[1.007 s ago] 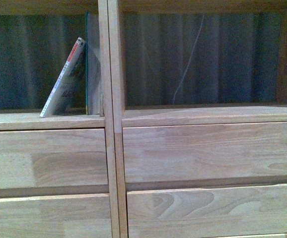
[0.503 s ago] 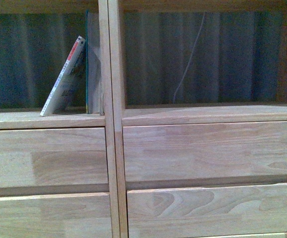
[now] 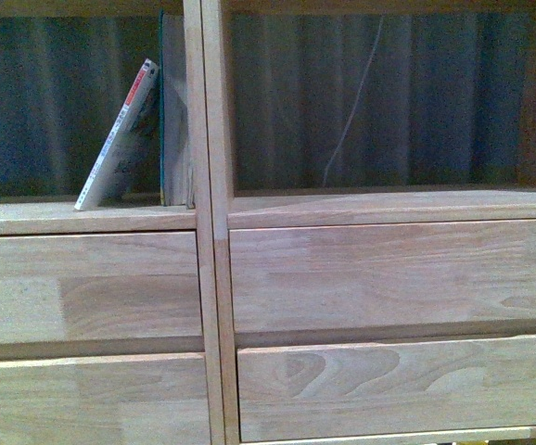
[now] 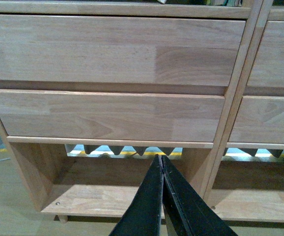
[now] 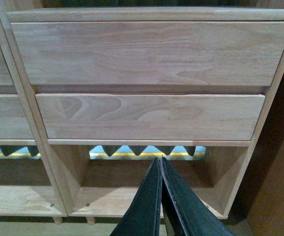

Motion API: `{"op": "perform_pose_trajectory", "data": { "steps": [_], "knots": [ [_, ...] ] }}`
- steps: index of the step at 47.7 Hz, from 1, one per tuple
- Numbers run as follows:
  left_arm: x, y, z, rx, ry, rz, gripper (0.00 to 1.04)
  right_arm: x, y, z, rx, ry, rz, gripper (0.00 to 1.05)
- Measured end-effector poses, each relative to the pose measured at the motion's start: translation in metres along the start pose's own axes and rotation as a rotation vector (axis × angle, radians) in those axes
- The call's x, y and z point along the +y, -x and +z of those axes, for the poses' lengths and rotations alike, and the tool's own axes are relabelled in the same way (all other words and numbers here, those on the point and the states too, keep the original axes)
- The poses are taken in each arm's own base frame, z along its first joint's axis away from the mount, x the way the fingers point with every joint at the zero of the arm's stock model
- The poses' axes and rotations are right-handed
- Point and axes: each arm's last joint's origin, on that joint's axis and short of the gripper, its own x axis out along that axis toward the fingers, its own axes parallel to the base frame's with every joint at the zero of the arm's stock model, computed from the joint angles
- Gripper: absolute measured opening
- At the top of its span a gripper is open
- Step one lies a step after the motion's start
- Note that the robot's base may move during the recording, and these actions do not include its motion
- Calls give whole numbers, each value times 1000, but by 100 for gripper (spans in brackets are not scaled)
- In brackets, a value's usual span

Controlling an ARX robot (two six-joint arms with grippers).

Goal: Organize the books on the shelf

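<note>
Pale wood shelf (image 3: pixel 379 278) holds two books in its left-hand compartment.

White magazine-like paperback (image 3: pixel 120 139) with a red-and-white spine leans rightward, its top touching an upright teal-edged book (image 3: pixel 163 111) that stands against the vertical divider (image 3: pixel 210 222). Left gripper (image 4: pixel 161 158) and right gripper (image 5: pixel 160 160) hang before the lower plank fronts, each with jaws pressed together and holding nothing.

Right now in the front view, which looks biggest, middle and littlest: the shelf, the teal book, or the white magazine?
1. The shelf, biggest by far; it fills the picture.
2. The teal book, taller, upright against the divider.
3. The white magazine, shortest, leaning on the teal book.
</note>
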Motion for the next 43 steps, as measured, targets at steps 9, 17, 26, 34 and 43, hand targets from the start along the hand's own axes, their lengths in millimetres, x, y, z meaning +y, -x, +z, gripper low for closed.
{"op": "perform_pose_trajectory", "data": {
  "steps": [9, 17, 26, 34, 43],
  "knots": [
    [0, 0, 0, -2, 1, 0, 4, 0, 0, 0, -1, 0, 1, 3],
    [0, 0, 0, -2, 0, 0, 33, 0, 0, 0, -2, 2, 1, 21],
    [0, 0, 0, -2, 0, 0, 67, 0, 0, 0, -2, 2, 1, 54],
    [0, 0, 0, -2, -2, 0, 100, 0, 0, 0, -2, 2, 1, 87],
    [0, 0, 0, -2, -2, 0, 98, 0, 0, 0, -2, 2, 1, 98]
  ]
}}
